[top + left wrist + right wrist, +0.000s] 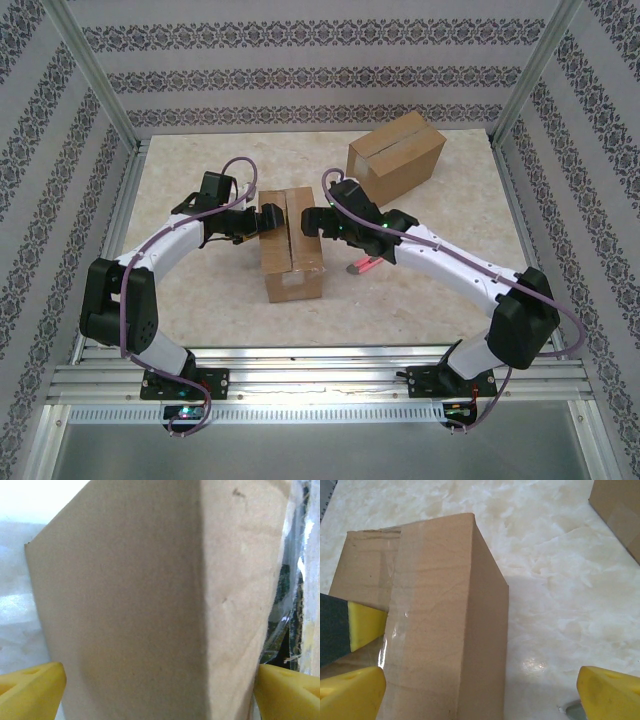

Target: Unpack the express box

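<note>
While the express box (291, 250) is lying mid-worktop (220, 305) with its long axis and taped seam running near-to-far, both arms are flanking its far end. The left gripper (268, 218) is sitting at the box's left side and the right gripper (318, 220) at its right side, the left one nearer. In the left wrist view the jaws are standing spread wide, with cardboard filling the gap between the fingers (30, 690); whether they are touching it I cannot tell. The right jaws are likewise spread, straddling the box's right top edge, with one finger (350, 695) over the clear tape (402, 580). A second box (397, 155) is sitting well apart, far right, and a small pink object (365, 265) is lying just right of the express box. Whether the seam is already cut is hard to make out, and the contents are hidden.
</note>
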You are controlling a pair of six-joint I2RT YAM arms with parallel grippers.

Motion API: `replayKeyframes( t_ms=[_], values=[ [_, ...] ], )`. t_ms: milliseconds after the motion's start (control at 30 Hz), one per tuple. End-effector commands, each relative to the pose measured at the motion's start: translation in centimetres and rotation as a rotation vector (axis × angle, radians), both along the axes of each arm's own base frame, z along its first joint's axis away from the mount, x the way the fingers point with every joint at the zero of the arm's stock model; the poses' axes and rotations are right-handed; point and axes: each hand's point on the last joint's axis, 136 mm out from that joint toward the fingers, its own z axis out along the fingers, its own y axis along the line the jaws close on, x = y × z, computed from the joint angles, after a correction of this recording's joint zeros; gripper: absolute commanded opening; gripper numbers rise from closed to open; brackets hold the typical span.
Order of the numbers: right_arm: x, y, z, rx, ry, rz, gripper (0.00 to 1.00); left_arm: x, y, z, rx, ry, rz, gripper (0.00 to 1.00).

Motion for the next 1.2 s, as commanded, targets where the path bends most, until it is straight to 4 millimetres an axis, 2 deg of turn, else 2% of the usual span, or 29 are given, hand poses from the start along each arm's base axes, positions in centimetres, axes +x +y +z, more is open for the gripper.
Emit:
replayKeyframes(
  t_ms=[0,167,400,567,767,867,967,1167],
  values=[
    [-0.2,1.0,0.6,-0.016,0.0,0.032,0.98,-1.1,0.2,-2.3,0.018,0.078,0.004,0.95],
    [-0.1,3.5,-0.5,-0.016,0.03,0.078,0.98,-1.1,0.1,-2.1,0.006,0.072,-0.003,0.95],
    [0.0,5.4,-2.2,-0.012,0.07,0.104,0.98,-1.3,0.1,-2.0,0.002,0.071,-0.008,0.95],
    [-0.3,5.6,-4.1,-0.032,0.106,0.105,0.98,-1.3,0.0,-1.9,0.002,0.068,-0.009,0.95],
    [-0.7,4.6,-6.2,-0.08,0.137,0.083,0.98,-1.3,0.0,-1.8,0.001,0.067,-0.009,0.95],
    [-0.7,4.2,-6.4,-0.101,0.135,0.075,0.98,-1.4,0.1,-1.9,0.002,0.071,-0.009,0.95],
    [-0.9,4.7,-6.1,-0.08,0.141,0.092,0.98,-1.5,0.0,-2.0,0.002,0.073,-0.011,0.95],
    [-1.3,6.0,-3.9,0.019,0.129,0.131,0.98,-1.6,0.1,-2.2,0.007,0.078,-0.014,0.95]
  ],
)
